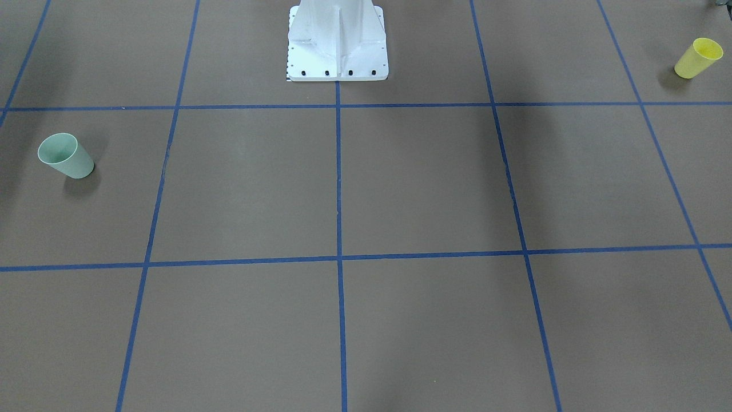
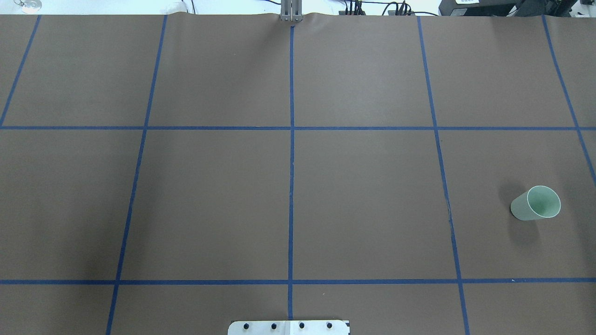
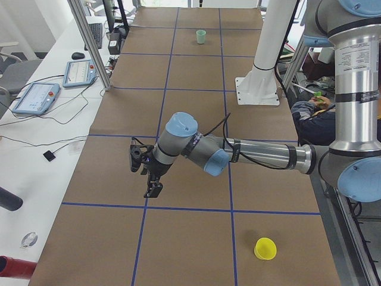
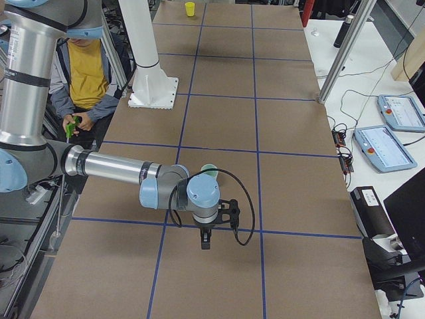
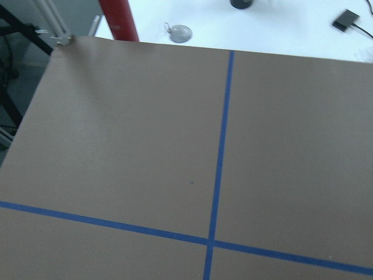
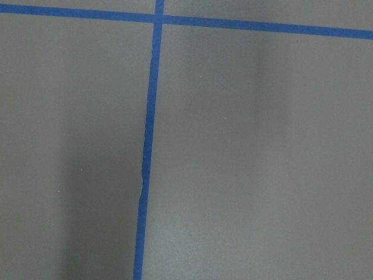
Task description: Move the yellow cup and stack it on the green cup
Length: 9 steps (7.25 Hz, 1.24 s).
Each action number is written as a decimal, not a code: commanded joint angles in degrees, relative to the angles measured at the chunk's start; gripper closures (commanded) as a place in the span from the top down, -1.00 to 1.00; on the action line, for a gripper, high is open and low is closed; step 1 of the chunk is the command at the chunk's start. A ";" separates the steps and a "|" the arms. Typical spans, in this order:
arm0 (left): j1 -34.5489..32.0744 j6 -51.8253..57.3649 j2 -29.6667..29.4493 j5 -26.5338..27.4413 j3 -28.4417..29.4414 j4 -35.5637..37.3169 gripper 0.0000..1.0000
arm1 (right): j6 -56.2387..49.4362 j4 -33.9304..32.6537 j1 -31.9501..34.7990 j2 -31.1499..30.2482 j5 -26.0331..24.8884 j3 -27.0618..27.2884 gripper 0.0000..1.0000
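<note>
The yellow cup was bright and plain, the green cup pale mint; the desk was brown, gridded with blue tape lines, the base white.

Opposed steep overhead and front views, green cup in both; wrist views close.

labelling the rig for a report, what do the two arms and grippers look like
The left arm and right arm are silver tubes with grey joints and pale blue round caps. The left gripper and right gripper are slim and black, with a black cable looping off each wrist.
</note>
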 commanded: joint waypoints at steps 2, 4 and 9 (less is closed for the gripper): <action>8.93 -20.79 1.18 23.30 -0.05 9.80 1.00 | 0.10 0.00 0.00 -0.05 0.03 -1.06 1.00; 11.46 -33.94 5.81 32.80 -0.14 16.69 1.00 | 0.10 -0.08 0.00 -0.05 0.12 -1.15 1.00; 26.76 -75.79 7.24 31.64 -0.23 55.14 1.00 | 0.10 -0.09 0.00 -0.14 0.38 -1.94 1.00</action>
